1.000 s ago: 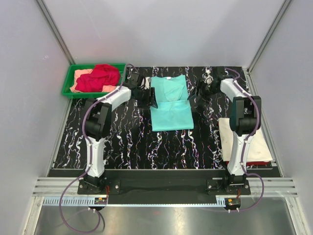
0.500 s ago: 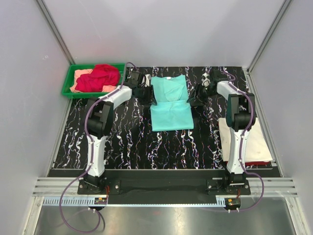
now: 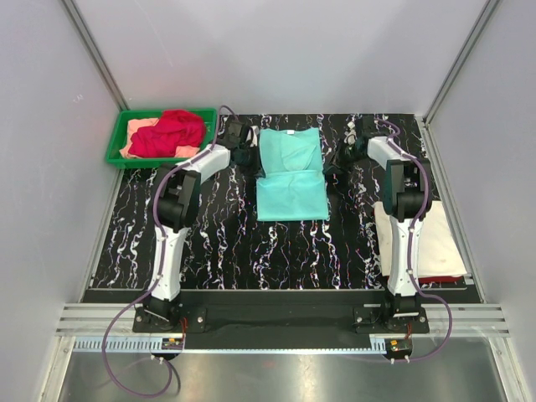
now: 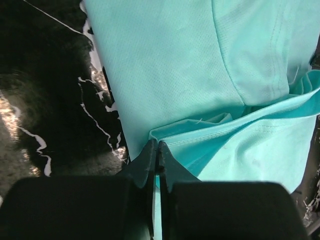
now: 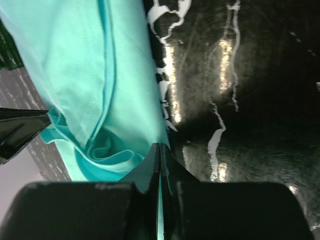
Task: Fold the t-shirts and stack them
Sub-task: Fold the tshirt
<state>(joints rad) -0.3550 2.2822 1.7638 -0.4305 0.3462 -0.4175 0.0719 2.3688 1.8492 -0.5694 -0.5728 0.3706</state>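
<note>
**Top view.** Your left gripper sits at the left edge of the mint-teal t-shirt and your right gripper at its right edge. Both are level with the fold line that crosses the shirt. The shirt lies flat at the far middle of the black marbled table, collar away from you. Both arms are stretched far forward, wrists turned inward toward the shirt. The red t-shirt and peach t-shirt lie crumpled in the green tray at far left. The cream-white t-shirt lies folded at near right.

**Left wrist view.** The jaws are clamped together, pinching the folded edge of the mint-teal cloth. The fingertips are low over the table.

**Right wrist view.** The jaws are pressed tight here too, nipping the shirt's edge beside bunched folds. The fingertips are at the cloth's border.
</note>
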